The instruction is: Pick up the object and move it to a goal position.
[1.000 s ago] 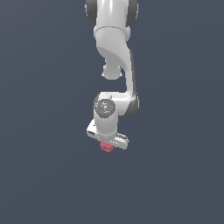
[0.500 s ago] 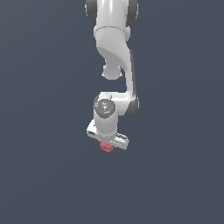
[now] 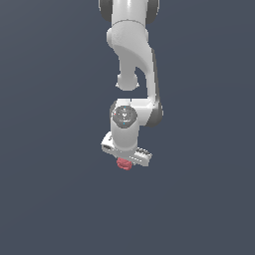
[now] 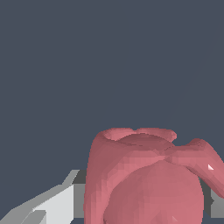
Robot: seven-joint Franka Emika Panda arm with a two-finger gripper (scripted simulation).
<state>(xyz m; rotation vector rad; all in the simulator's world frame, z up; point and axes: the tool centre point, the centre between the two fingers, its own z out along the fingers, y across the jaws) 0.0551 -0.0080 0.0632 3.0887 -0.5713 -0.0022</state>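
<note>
Your 1 white Panda arm (image 3: 134, 60) comes down from the top of the exterior view, a little to that view's right of centre, and bends at a rounded wrist joint (image 3: 124, 117) with a grey disc on its face; below that joint sits the flat white hand, tilted so its end toward the exterior view's right hangs lower. The gripper (image 3: 125, 160) points down over a plain dark blue-grey surface (image 3: 50, 199); the pinkish-red lumpy object (image 3: 124, 164) shows just under the hand, touching its underside, only its lower bumps peeking out past the white body.

In the wrist view you see the same object (image 4: 148, 179) very close to the lens, filling most of the lower half of the picture; it is rounded, with a ridged rim across its upper edge and a lobe jutting to 1 side. A pale grey finger (image 4: 52, 205) lies right against 1 flank of it, and a sliver of grey shows at the opposite flank; so the fingers stand closed in on the object, about its width apart with the lump clamped between them. You cannot tell from either view whether the object rests on the surface or hangs clear of it.
</note>
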